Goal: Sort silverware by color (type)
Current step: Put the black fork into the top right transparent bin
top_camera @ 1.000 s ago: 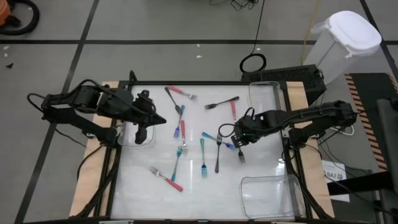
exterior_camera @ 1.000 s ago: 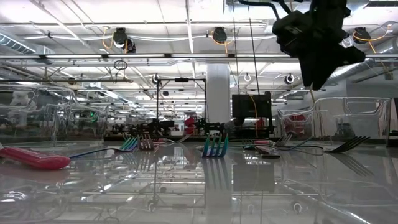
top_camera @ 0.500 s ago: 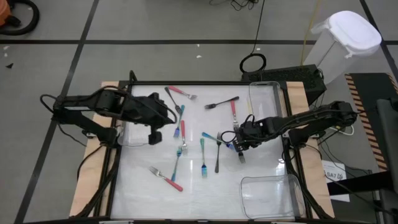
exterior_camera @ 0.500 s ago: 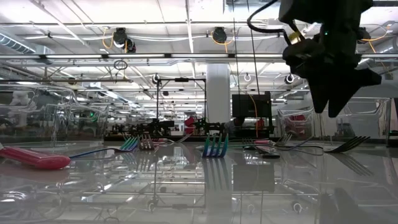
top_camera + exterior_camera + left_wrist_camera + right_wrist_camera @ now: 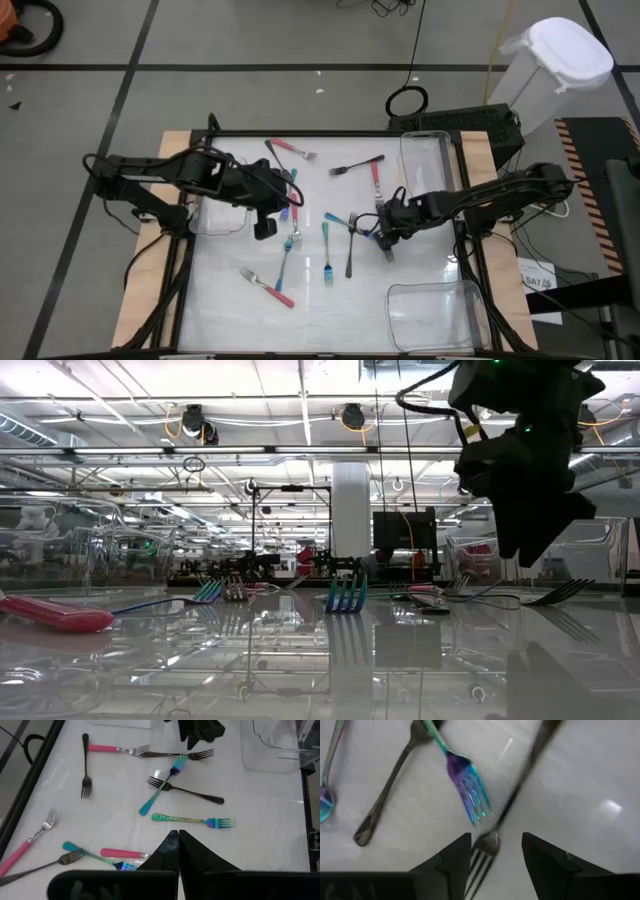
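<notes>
The silverware, forks with pink, teal or black handles, lies flat and scattered on the white table. My right gripper (image 5: 386,238) (image 5: 492,862) points steeply down, open, low over a dark fork (image 5: 520,785). Its fingers stand on either side of that fork's tine end (image 5: 482,856) without touching. A teal fork with shimmering tines (image 5: 466,790) lies just beside it. My left gripper (image 5: 266,226) (image 5: 178,839) is shut and empty, above the table left of centre, over a pink-handled fork (image 5: 122,853) and a teal one (image 5: 192,820).
Clear bins (image 5: 215,218) stand at the far right (image 5: 430,160), the near right (image 5: 432,312) and under my left arm. More forks lie around the middle: pink (image 5: 291,148), black (image 5: 357,164), teal (image 5: 327,252). A pink fork (image 5: 270,286) lies toward the near left.
My left gripper has travelled from over the left bin toward the table's middle and come down a little, staying shut. My right gripper has sunk toward the dark fork below it.
</notes>
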Robot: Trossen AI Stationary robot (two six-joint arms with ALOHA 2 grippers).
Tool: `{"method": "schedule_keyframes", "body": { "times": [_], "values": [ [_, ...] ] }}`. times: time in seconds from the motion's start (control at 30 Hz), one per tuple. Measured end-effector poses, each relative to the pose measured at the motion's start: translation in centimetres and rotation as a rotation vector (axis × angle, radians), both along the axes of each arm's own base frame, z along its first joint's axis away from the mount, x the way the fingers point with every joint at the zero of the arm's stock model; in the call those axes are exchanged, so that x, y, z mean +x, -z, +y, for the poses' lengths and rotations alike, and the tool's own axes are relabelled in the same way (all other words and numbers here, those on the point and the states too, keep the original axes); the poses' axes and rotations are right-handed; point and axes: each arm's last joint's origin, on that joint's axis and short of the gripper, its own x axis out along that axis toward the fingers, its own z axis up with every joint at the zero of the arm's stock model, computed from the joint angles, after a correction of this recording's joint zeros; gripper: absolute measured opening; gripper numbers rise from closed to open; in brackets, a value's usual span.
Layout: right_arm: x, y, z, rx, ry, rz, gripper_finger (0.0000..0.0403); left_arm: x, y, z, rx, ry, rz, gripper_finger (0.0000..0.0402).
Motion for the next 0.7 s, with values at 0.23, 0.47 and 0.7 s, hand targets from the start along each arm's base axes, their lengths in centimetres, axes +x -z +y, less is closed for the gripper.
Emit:
{"method": "schedule_keyframes", "body": {
  "times": [0.23, 0.47, 0.7],
  "values": [
    [1.1, 2.4, 0.3, 0.04, -0.018, 0.082, 0.0174, 0.0, 0.0, 0.0, -0.011, -0.013, -0.001, 0.0001],
    [1.6, 3.5, 0.3, 0.047, 0.025, 0.116, 0.0174, 0.0, 0.0, -0.1, -0.017, -0.016, -0.001, 0.0001],
    [1.7, 3.7, 0.3, 0.035, 0.074, 0.115, 0.0172, 0.0, 0.0, -0.1, 0.0, 0.005, 0.001, 0.0001]
  ]
}}
